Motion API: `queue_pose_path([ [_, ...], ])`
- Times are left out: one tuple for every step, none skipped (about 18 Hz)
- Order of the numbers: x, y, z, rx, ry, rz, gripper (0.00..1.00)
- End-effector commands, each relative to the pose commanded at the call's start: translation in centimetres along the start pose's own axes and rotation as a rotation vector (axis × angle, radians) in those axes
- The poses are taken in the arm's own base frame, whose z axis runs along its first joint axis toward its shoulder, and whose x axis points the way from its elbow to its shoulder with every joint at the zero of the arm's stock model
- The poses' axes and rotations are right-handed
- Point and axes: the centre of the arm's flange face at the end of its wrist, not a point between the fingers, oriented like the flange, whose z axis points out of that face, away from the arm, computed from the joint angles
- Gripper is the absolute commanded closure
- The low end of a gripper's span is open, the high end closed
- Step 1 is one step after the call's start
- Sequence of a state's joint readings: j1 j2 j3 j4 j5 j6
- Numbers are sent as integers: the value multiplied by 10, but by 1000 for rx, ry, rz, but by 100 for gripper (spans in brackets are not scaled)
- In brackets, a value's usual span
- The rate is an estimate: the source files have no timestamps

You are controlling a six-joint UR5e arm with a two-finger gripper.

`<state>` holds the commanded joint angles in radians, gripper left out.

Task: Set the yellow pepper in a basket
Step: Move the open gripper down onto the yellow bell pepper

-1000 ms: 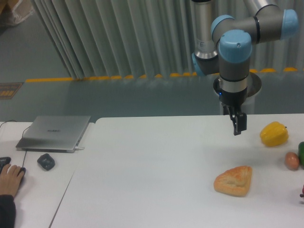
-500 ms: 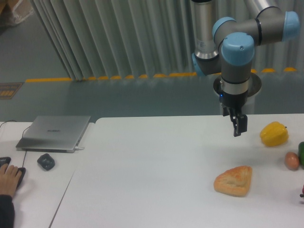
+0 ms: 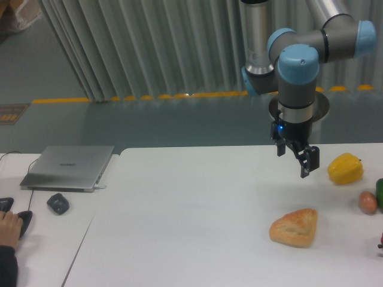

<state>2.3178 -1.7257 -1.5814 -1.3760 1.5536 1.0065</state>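
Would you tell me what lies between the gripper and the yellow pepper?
Nothing: the camera view shows only bare white table between the gripper and the yellow pepper.

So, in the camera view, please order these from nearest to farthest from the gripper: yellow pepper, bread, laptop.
Measured from the gripper:
1. Yellow pepper, just to its right in the picture.
2. Bread, below it, toward the table's front edge.
3. Laptop, far to the left, on the other table.
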Motion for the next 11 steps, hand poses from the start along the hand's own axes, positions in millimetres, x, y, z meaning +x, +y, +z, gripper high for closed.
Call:
queue_pose_path([
  [3, 15, 15, -83, -4, -10, 0],
  [13, 36, 34, -172, -8, -5, 0],
  [15, 45, 41, -200, -9, 2, 0],
  [13, 47, 40, -208, -8, 51, 0],
  [14, 47, 41, -214, 1, 103, 0],
  [14, 47, 44, -220, 15, 146, 0],
  [15, 49, 46, -224, 24, 157, 0],
  [17, 50, 49, -228, 29, 156, 0],
  [15, 52, 49, -228, 29, 159, 0],
  [14, 55, 49, -232, 31, 154, 0],
  [14, 57, 53, -249, 31, 155, 0],
])
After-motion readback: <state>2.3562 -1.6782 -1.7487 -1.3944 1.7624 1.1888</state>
